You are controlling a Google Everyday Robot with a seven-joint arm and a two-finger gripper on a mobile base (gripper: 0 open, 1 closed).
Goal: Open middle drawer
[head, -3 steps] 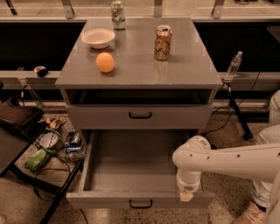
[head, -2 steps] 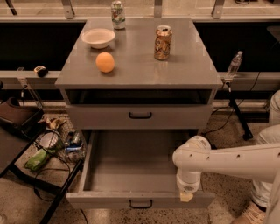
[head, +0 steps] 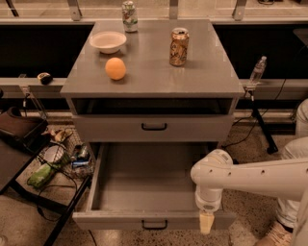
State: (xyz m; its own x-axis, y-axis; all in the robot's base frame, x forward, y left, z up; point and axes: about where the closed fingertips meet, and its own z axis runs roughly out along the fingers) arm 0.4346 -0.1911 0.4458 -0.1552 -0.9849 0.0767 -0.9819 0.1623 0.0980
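Note:
The middle drawer [head: 144, 192] is a grey drawer standing pulled far out of the cabinet, its wide shallow tray showing nothing inside. Its flat front [head: 120, 221] faces me with a small black bar handle [head: 154, 224]. My gripper [head: 206, 222] hangs pointing down from the white arm [head: 250, 178], which comes in from the right. The gripper is at the drawer's front right corner, right of the handle and not touching it. Above the open drawer is a shut grey drawer [head: 154, 128] with its own black handle.
On the cabinet top [head: 154, 77] stand a white bowl [head: 108, 41], an orange [head: 115, 68], a brown can [head: 179, 46] and a green-white can [head: 129, 9]. A wire basket of clutter [head: 57, 158] and a dark stand are at the left. A water bottle [head: 257, 70] stands at the right.

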